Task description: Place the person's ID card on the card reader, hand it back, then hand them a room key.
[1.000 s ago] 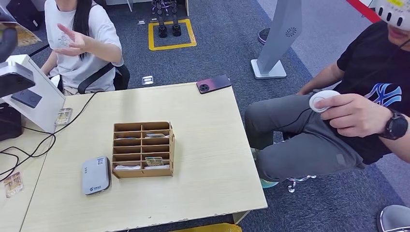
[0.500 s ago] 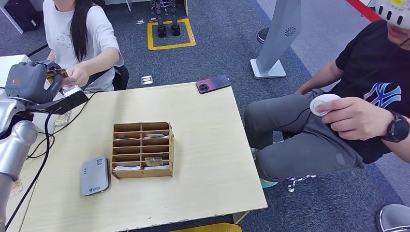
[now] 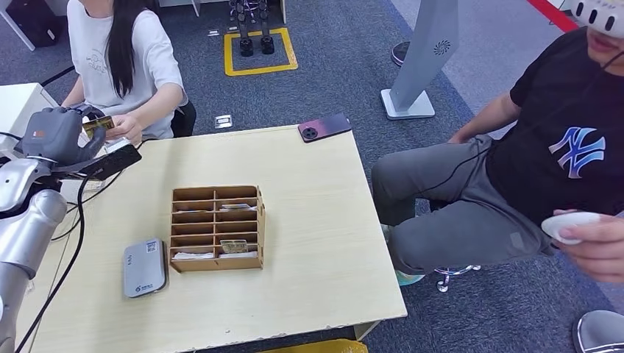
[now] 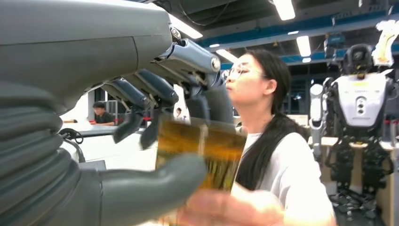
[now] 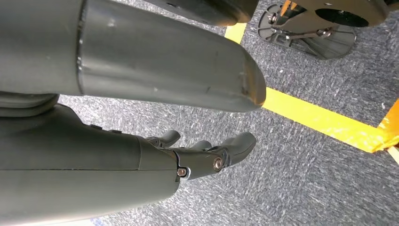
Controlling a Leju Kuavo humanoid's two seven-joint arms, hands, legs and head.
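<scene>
Since half a second ago the left hand [image 3: 55, 136] has dropped a little lower at the left edge of the head view, and the seated person's hand [image 3: 126, 129] has come down with it. The left hand is pinching the ID card [image 3: 98, 123] between its thumb and fingers; in the left wrist view the yellowish ID card [image 4: 202, 148] is standing upright in that grasp, with the person's blurred fingers [image 4: 230, 209] reaching its lower edge. The person in the white shirt [image 3: 121, 59] is sitting at the upper left, just behind the card. Below the hand, a grey card reader [image 3: 145, 266] is lying flat on the tabletop [image 3: 316, 220] at lower left, just beside a wooden compartment box [image 3: 217, 228] holding a few cards. A dark phone [image 3: 324, 126] is resting at the tabletop's far edge. The right hand [image 5: 207, 153] is hanging over grey carpet [image 5: 301, 179], fingers loosely apart and holding nothing. At the right, another seated person in a black shirt [image 3: 566, 147] is holding a white controller [image 3: 570, 224].
</scene>
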